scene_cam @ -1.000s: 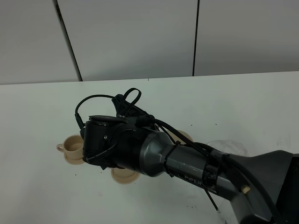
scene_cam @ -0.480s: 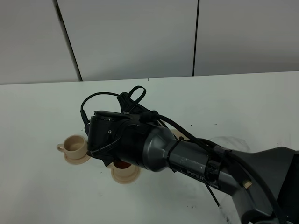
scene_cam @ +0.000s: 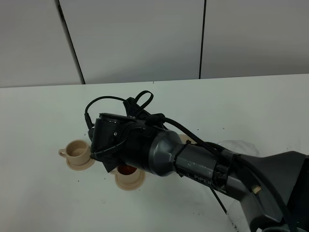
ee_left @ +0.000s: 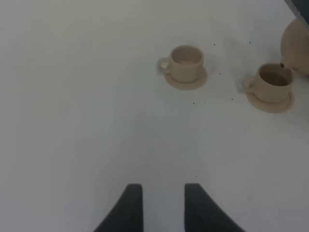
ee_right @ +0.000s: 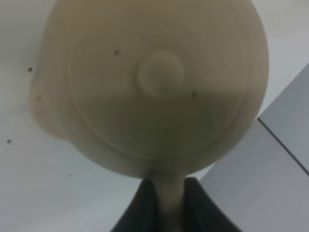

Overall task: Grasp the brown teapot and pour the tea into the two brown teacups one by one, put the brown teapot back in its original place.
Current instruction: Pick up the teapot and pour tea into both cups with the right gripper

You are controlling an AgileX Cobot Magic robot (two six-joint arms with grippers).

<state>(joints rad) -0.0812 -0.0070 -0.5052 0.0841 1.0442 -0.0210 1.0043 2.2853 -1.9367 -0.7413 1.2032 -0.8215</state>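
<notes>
Behind, grey wall panels [scene_cam: 140, 38]; white table [scene_cam: 43, 193].

Exterior high: mounted above, looks down across table [scene_cam: 38, 193] toward wall [scene_cam: 135, 38]; right arm [scene_cam: 193, 162] close to lens, blocks mid-scene.
Left wrist: faces down at table [ee_left: 72, 121] from moderate height, cups [ee_left: 186, 62] well ahead.
Right wrist: very close on teapot [ee_right: 154, 82], lid [ee_right: 159, 72] fills frame.
Shared: both cups [scene_cam: 77, 151] in exterior and left wrist; teapot [ee_left: 295, 46] in both wrist views, hidden behind arm in exterior.
</notes>
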